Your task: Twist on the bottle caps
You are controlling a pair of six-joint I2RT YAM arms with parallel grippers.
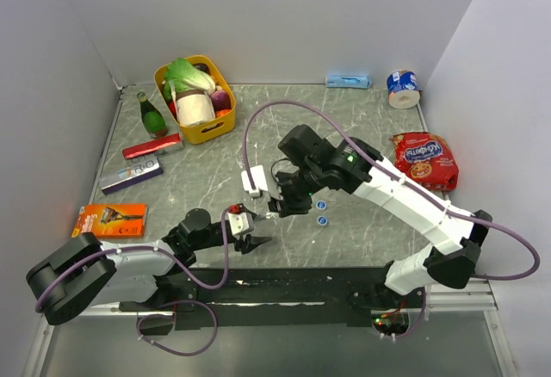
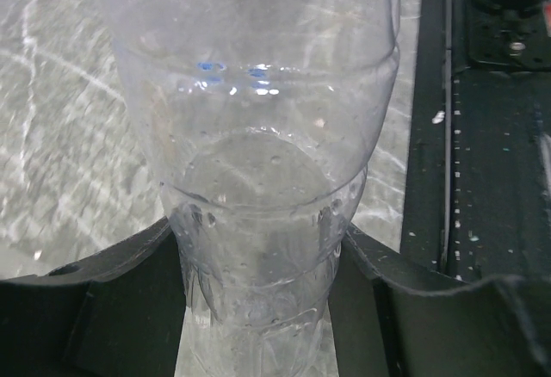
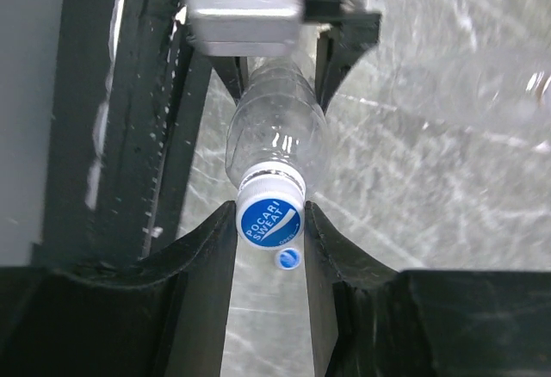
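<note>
My left gripper [image 2: 258, 252] is shut on the base of a clear bottle [image 2: 258, 136] and holds it tilted above the table. In the right wrist view the same bottle [image 3: 275, 136] points its neck at the camera. My right gripper [image 3: 270, 218] is shut on the blue cap [image 3: 269, 222] sitting on that neck. In the top view the grippers meet at the table's front middle, left [image 1: 254, 241], right [image 1: 284, 207]. Two loose blue caps [image 1: 319, 205] [image 1: 322, 219] lie just right of them; one shows below the jaws [image 3: 289, 259]. Another clear bottle [image 3: 482, 93] lies blurred at upper right.
A yellow basket [image 1: 165, 74] of groceries stands at the back left, a green bottle [image 1: 152, 116] beside it. Flat boxes [image 1: 131, 175] and an orange razor pack [image 1: 110, 219] lie on the left. A snack packet [image 1: 424, 159] and a paper roll [image 1: 402, 87] are on the right.
</note>
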